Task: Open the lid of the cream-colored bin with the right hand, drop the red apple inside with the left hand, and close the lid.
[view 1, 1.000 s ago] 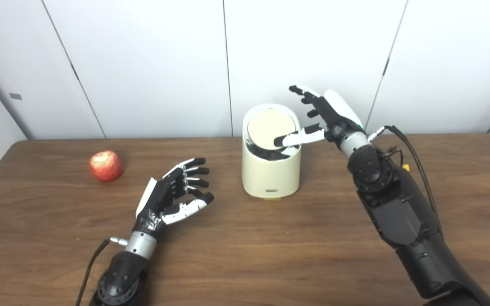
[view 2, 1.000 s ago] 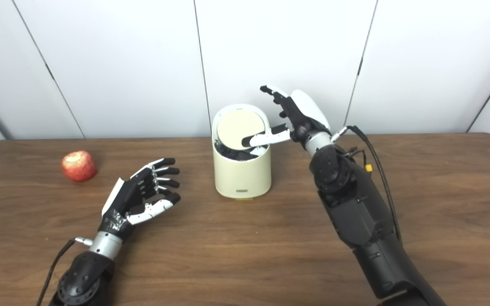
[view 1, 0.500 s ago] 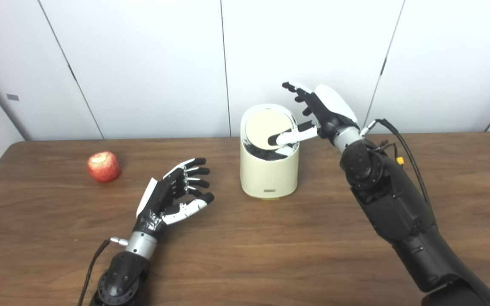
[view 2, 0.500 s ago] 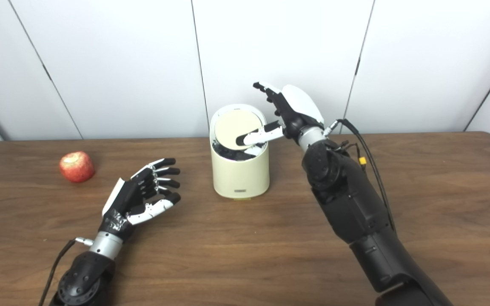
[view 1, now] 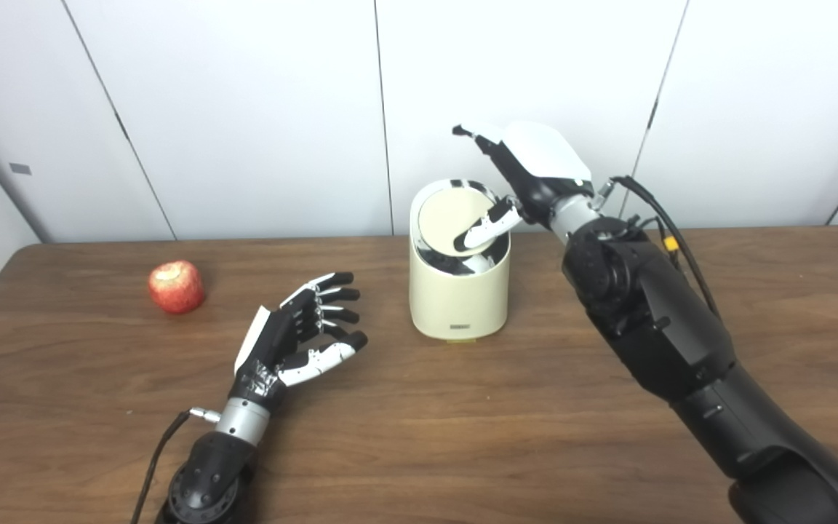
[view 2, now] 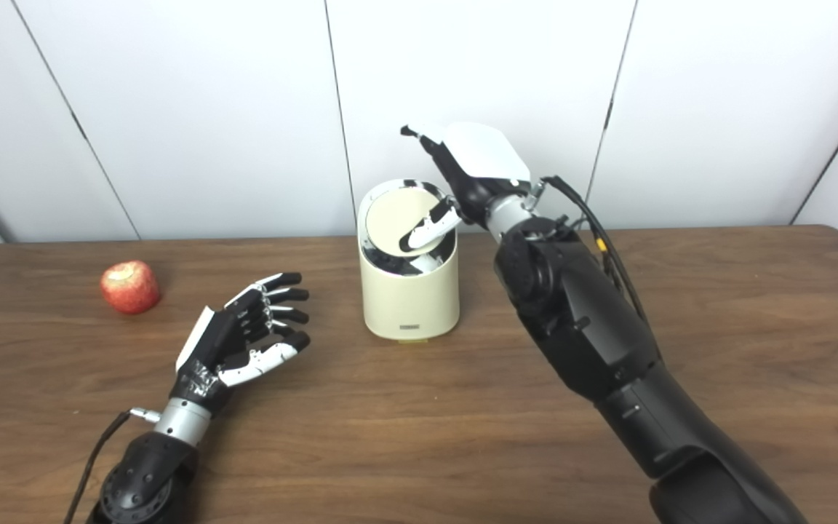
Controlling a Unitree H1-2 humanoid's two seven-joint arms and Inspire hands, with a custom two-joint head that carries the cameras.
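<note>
Your right hand (view 1: 528,171) hangs over the cream-colored bin (view 1: 458,302), fingers spread, thumb pressing the swing lid (view 1: 451,216), which is still shut. Opening has not begun yet. Your left hand (view 1: 295,338) hovers open above the tabletop (view 1: 463,437), holding nothing. The red apple (view 1: 176,286) sits untouched, well apart at far left, with nothing standing between.
</note>
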